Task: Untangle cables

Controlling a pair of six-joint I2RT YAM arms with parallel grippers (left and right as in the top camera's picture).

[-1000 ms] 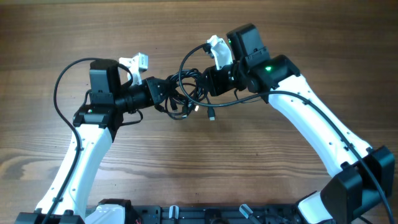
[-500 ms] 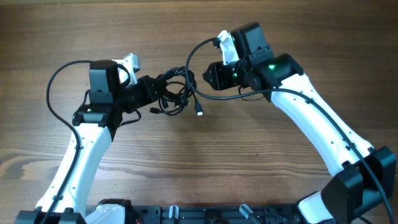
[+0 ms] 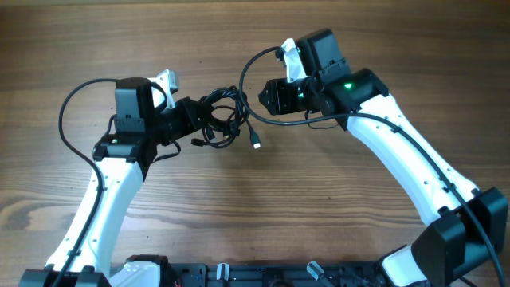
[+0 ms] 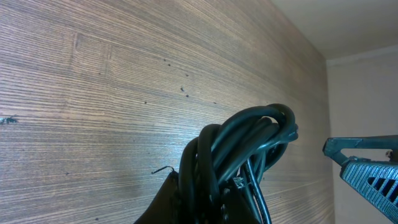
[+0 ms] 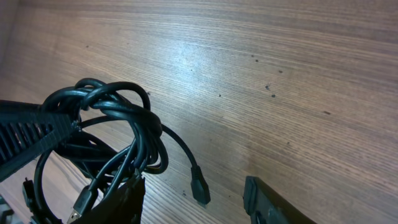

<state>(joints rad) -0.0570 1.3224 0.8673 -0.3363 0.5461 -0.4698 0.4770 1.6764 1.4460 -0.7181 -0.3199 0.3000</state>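
Observation:
The cables [image 3: 221, 116] are a bunch of thin black cords, and my left gripper [image 3: 194, 116] is shut on their left side, holding them well above the wooden table. One loose plug end [image 3: 256, 144] trails to the right. In the left wrist view the looped cables [image 4: 249, 140] rise out of my left gripper [image 4: 230, 208]. My right gripper [image 3: 268, 96] stands open just right of the bunch, holding nothing. In the right wrist view the cables [image 5: 115, 121] lie beside its left finger, and the loose plug [image 5: 199, 187] shows between the fingers of my right gripper [image 5: 193, 196].
The wooden table [image 3: 255, 207] lies bare around the bunch. A thick black arm cable loops out from the left arm [image 3: 70, 119], and another runs along the right arm. The arm bases sit at the front edge.
My right gripper has opened, let go of the cables and drawn back to the right. The left gripper has pulled the bunch slightly left, and the loose plug moved with it.

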